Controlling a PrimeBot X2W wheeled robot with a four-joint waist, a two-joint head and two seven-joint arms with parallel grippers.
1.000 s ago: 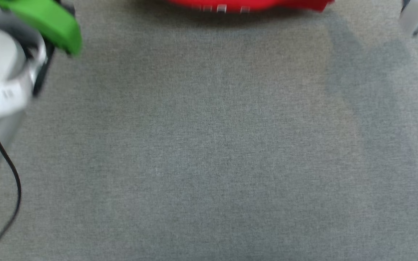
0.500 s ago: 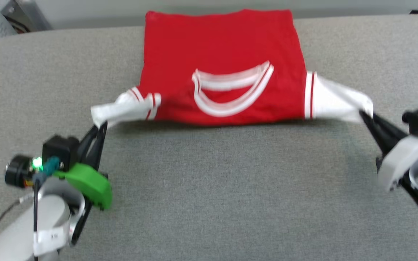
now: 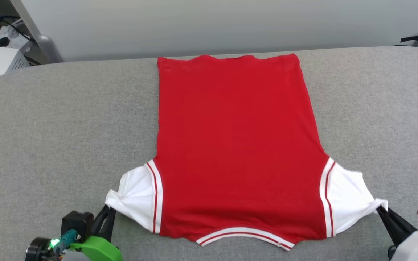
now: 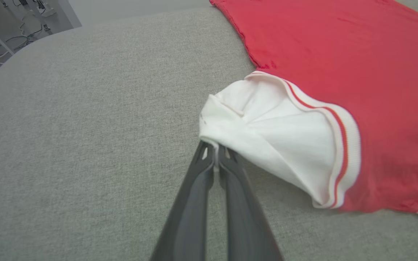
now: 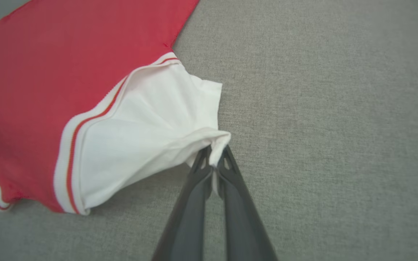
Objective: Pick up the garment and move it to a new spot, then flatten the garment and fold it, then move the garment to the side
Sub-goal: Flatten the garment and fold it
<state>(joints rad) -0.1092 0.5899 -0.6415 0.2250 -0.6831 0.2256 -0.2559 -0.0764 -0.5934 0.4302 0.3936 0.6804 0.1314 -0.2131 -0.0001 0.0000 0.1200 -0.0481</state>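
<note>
1. Both grippers are clamped on cloth: left gripper [image 4: 214, 150] pinches the cuff tip of the left sleeve [image 4: 267, 127], right gripper [image 5: 214, 152] pinches the tip of the right sleeve [image 5: 151, 127]. No gap at either pair of tips.
2. From the head view I see the garment [image 3: 238, 145] spread on the grey padded surface [image 3: 67, 127], plain red side up, no lettering visible.
3. Key relation: its long axis runs straight away from me. The collar [image 3: 245, 235] is at the near edge, between the two grippers. The hem [image 3: 227, 57] is at the far edge, close to the back of the pad.
4. The body therefore lies forward and inward of each gripper.
5. Neither arm is nearer. The hold is symmetric, one sleeve each, with both sleeves drawn outward and bunched at the pinch.
6. My read: flattening looks about done and the fold is next. A fold across the long axis would mean carrying the near end toward the hem, both arms moving together.
</note>
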